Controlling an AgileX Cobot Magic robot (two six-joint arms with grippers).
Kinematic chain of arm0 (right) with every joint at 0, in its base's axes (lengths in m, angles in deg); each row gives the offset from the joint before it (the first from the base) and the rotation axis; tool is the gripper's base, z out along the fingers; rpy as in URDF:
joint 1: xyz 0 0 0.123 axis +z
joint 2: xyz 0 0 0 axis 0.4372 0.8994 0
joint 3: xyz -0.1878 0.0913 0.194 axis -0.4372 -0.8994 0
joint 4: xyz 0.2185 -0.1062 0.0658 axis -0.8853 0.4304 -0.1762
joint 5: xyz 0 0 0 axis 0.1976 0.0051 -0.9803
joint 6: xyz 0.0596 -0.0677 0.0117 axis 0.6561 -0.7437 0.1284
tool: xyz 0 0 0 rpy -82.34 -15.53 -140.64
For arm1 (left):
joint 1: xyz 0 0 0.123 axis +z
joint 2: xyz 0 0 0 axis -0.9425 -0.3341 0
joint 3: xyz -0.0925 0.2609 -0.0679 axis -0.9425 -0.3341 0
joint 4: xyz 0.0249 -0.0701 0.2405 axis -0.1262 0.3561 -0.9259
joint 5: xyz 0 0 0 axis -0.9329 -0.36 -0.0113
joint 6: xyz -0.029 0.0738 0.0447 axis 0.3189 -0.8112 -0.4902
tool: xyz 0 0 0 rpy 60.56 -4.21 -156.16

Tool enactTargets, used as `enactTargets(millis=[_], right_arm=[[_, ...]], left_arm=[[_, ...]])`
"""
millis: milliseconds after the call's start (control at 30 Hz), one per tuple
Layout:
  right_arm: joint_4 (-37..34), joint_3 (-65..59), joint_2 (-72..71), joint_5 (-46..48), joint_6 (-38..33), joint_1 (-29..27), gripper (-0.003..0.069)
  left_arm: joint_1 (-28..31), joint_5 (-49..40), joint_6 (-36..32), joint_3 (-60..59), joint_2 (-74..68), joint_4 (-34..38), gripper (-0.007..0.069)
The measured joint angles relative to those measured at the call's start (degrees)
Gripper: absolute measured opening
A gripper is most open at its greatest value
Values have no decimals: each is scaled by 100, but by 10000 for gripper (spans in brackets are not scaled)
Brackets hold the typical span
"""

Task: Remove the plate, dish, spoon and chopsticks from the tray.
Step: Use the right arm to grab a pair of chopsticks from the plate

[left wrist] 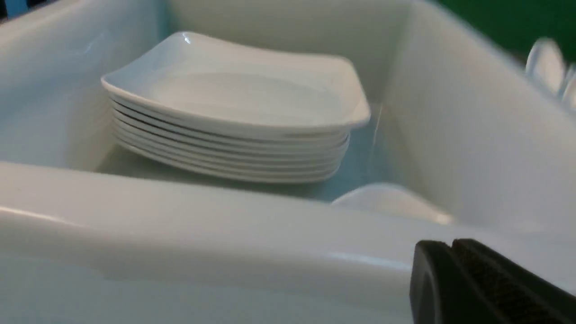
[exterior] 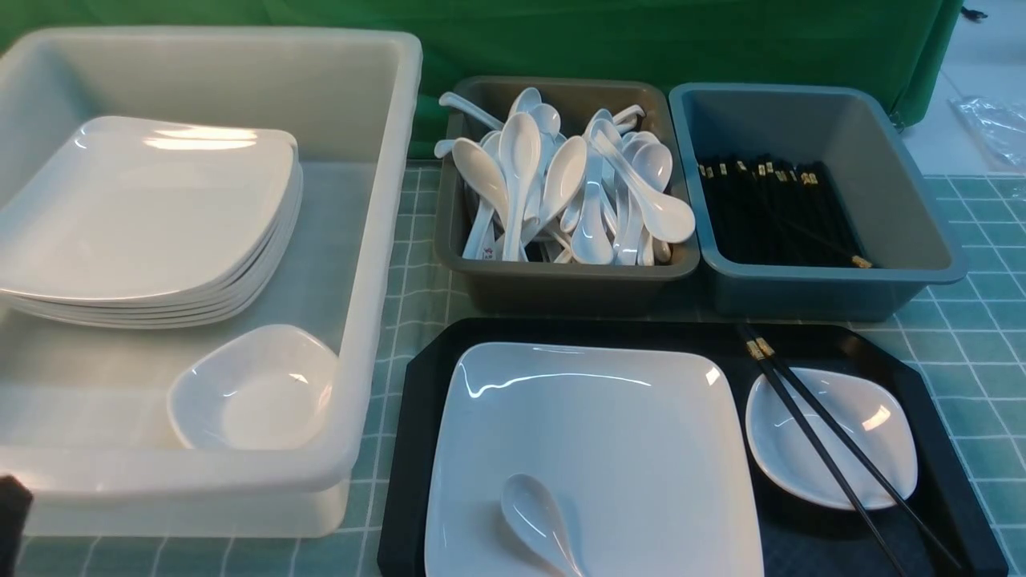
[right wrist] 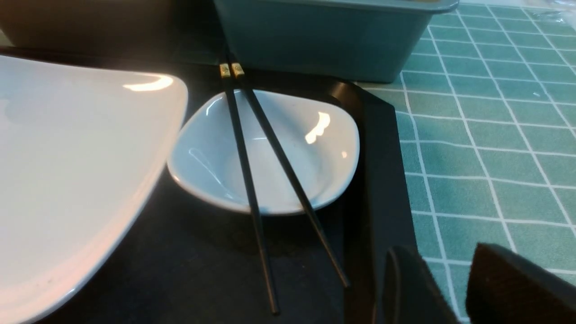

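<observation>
On the black tray (exterior: 417, 401) lies the large white plate (exterior: 593, 433), with the white spoon (exterior: 539, 521) resting on its near part. To the plate's right sits the small white dish (exterior: 866, 417) (right wrist: 310, 153), and the black chopsticks (exterior: 809, 425) (right wrist: 245, 148) lie across it. My right gripper (right wrist: 443, 261) hangs open and empty over the tray's right rim (right wrist: 378, 180), short of the dish. My left gripper (left wrist: 450, 245) is shut on nothing, outside the near wall of the translucent tub (left wrist: 180, 216). In the front view only a dark bit of the left arm shows at the lower left edge.
The translucent tub (exterior: 377, 240) at left holds a stack of white plates (exterior: 152, 216) (left wrist: 234, 108) and one small dish (exterior: 256, 393). Behind the tray stand a grey bin of spoons (exterior: 561, 280) and a blue bin of chopsticks (exterior: 906, 208) (right wrist: 324, 40). A green checked cloth (exterior: 978, 336) covers the table.
</observation>
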Motion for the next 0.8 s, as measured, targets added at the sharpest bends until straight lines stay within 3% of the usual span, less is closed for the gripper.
enactTargets(millis=[33,133,267,400,567,600,800], right_arm=[[0,0,0,0,0,0,241],[0,0,0,0,0,0,241],[0,0,0,0,0,0,241],[0,0,0,0,0,0,241],[0,0,0,0,0,0,241],[0,0,0,0,0,0,241],[0,0,0,0,0,0,241]], left_arm=[[0,416,258,0,0,729,13],[0,1007,536,0,0,1507,13],[4,1209,717,42,0,1670,13],[11,-300,536,1149,-230,928,13],[-99,-2481,-951,2837,-1630,631,13],[-122,-2585,-1034,2888,-1756,631,13],[-1669,-2887,-1431,3709,-3525,489,13]])
